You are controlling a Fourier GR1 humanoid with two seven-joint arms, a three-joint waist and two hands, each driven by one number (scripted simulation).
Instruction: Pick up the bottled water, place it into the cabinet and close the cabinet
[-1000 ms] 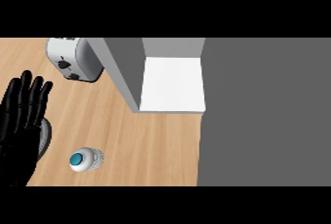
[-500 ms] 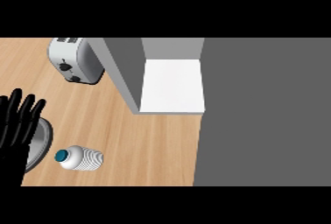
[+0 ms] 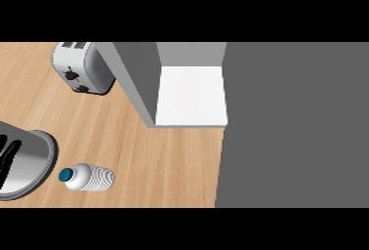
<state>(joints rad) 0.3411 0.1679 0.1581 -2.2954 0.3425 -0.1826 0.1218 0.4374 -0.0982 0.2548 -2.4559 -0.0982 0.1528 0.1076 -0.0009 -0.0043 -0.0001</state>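
The bottled water (image 3: 89,177) is a ribbed clear bottle with a teal cap. It lies on the wooden counter at the lower left, cap pointing left. My left hand (image 3: 7,157) shows only as straight black fingers at the left edge, over a metal pan (image 3: 32,161), a little apart from the bottle. The cabinet (image 3: 190,95) stands open at the centre top with a bare white shelf and a grey side panel (image 3: 135,80). My right hand is out of sight.
A silver toaster (image 3: 81,67) stands at the upper left, next to the cabinet's side panel. A broad grey surface (image 3: 296,127) fills the right half of the view. Bare wooden counter (image 3: 155,156) lies between the bottle and the cabinet.
My left hand has drawn back down and to the left, uncovering more of the metal pan. The bottle, seen cap-up a second ago, now lies on its side with the cap to the left.
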